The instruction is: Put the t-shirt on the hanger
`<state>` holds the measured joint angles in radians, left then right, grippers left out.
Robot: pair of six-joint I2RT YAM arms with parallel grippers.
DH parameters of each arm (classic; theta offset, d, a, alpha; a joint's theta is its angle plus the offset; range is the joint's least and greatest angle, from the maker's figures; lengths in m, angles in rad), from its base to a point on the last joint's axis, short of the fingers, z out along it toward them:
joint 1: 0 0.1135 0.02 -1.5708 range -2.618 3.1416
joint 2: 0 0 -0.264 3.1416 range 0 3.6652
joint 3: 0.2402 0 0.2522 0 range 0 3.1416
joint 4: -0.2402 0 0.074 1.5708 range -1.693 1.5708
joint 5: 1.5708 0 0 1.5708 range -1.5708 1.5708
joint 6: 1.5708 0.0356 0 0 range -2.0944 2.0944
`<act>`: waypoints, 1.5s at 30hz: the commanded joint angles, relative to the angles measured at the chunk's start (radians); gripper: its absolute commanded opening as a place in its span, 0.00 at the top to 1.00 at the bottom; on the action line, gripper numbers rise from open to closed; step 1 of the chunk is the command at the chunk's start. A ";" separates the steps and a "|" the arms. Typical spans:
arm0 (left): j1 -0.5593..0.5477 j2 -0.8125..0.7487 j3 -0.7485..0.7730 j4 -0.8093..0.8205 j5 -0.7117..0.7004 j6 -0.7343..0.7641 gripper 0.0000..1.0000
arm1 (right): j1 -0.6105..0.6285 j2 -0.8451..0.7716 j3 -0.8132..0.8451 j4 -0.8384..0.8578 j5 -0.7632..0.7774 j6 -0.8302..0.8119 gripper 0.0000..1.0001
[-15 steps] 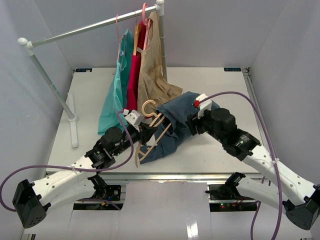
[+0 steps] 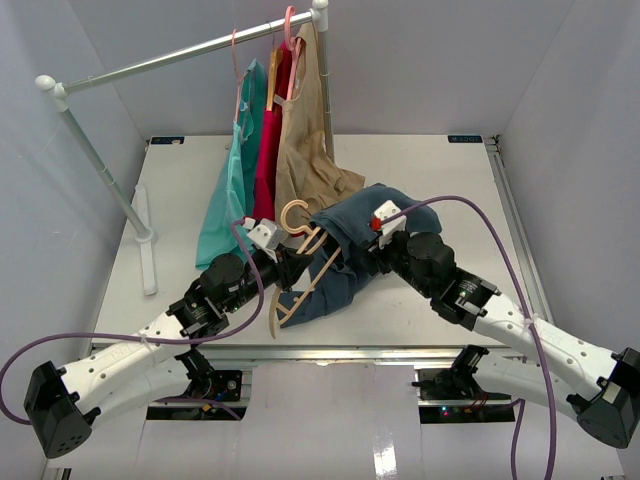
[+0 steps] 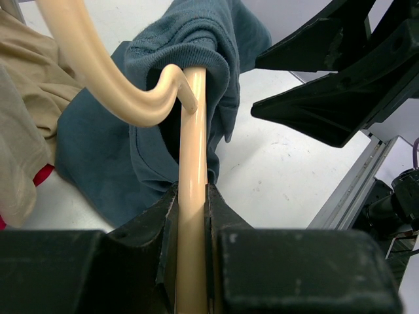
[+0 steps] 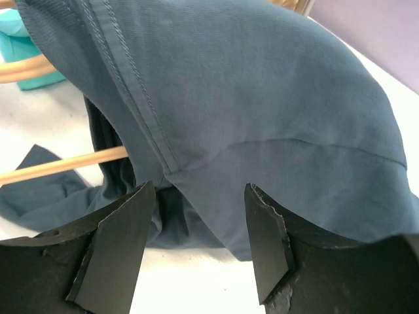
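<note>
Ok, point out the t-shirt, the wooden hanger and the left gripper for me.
t-shirt (image 4: 275, 98): right wrist view, broad fabric panel beside the seam.
hanger (image 3: 193, 150): left wrist view, straight tan bar below the hook.
left gripper (image 3: 192, 206): left wrist view, between the fingertips clamping the bar.

This is a robotics lab test cell rather than a home: a white counter (image 2: 440, 300) is boxed in by plain pale walls (image 2: 430, 60), two cabled robot arms (image 2: 130, 355) (image 2: 530, 330) are bolted to an aluminium frame (image 2: 340, 352) at its near edge, and a white clothes rail (image 2: 180, 54) stands on it.
</note>
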<state>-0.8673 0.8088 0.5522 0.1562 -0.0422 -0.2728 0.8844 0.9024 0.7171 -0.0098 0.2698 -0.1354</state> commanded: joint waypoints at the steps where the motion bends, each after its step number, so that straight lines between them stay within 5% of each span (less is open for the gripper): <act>1: -0.003 -0.037 0.052 0.040 -0.010 -0.014 1.00 | 0.031 0.037 -0.021 0.117 0.088 -0.023 0.37; 13: -0.002 -0.054 0.057 0.025 0.008 -0.020 1.00 | 0.031 0.085 -0.072 0.212 0.222 0.052 0.48; 18: -0.002 -0.081 0.033 0.044 0.019 -0.028 1.00 | 0.027 0.093 -0.048 0.197 0.222 0.070 0.87; 20: -0.002 -0.081 0.029 0.048 0.028 -0.027 1.00 | 0.025 0.077 -0.057 0.198 0.222 0.076 0.92; 26: -0.002 -0.075 0.038 0.014 0.041 0.008 1.00 | 0.019 0.013 -0.012 0.106 0.262 0.040 0.92; 33: -0.003 -0.104 -0.015 -0.034 0.099 0.084 1.00 | -0.067 0.030 0.267 -0.157 0.326 -0.026 0.92; 45: -0.004 -0.138 -0.071 -0.002 0.188 0.098 1.00 | -0.194 0.238 0.596 -0.385 0.144 -0.233 0.91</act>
<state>-0.8673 0.6899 0.4881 0.0975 0.0942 -0.1865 0.7104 1.1035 1.2110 -0.2956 0.5192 -0.2712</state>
